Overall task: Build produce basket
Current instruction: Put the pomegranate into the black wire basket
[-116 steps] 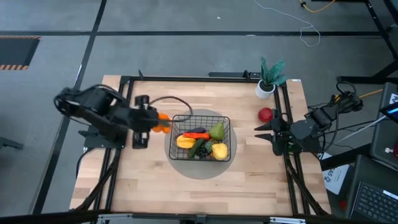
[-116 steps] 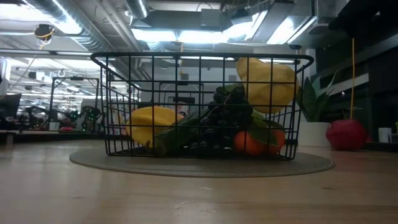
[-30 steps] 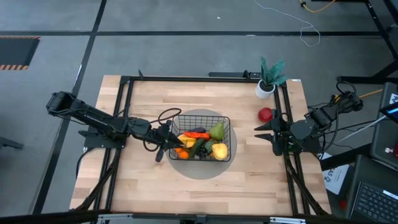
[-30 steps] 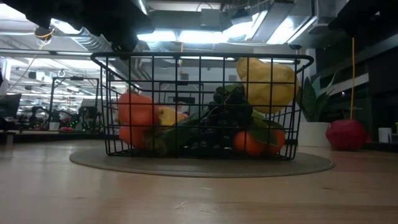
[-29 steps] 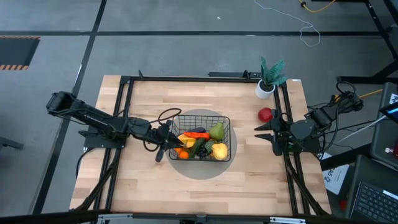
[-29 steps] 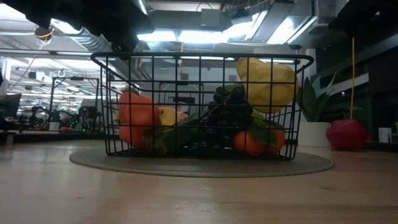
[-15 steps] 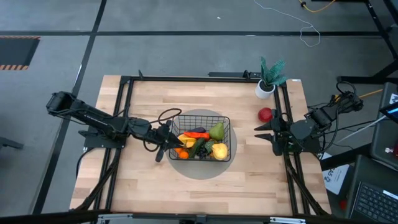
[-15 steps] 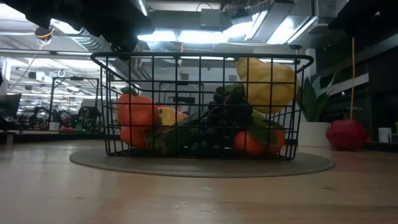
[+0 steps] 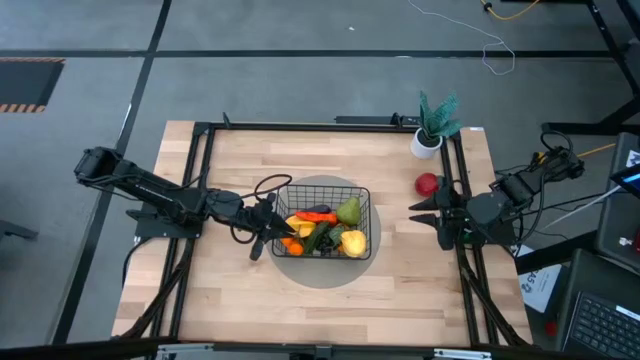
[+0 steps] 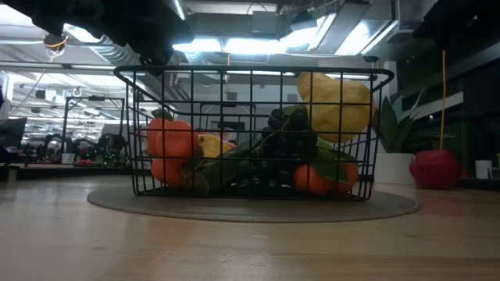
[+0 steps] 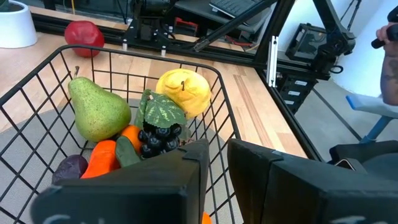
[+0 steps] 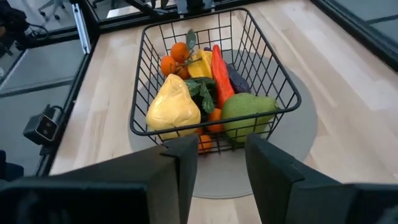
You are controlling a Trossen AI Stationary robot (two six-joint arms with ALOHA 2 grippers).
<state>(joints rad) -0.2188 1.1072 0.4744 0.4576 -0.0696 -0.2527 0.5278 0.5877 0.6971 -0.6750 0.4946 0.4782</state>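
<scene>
The black wire basket (image 9: 322, 221) sits on a round grey mat (image 9: 322, 270) at the middle of the wooden desk (image 9: 240, 290), nearly full: a pear (image 11: 96, 113), carrot (image 12: 219, 76), grapes (image 11: 157, 135), small oranges (image 10: 173, 145) and yellow pieces lie inside. By the look of it, 1 red apple (image 9: 427, 184) remains outside, near the desk's right edge beside a potted plant (image 9: 433, 122). The left gripper (image 9: 268, 232) hangs at the basket's left rim, fingers slightly parted and holding nothing. The right gripper (image 9: 428, 218) waits at the right edge, fingers apart and empty, the apple just beyond it. Bare wood surrounds the mat, leaving free room to move.
</scene>
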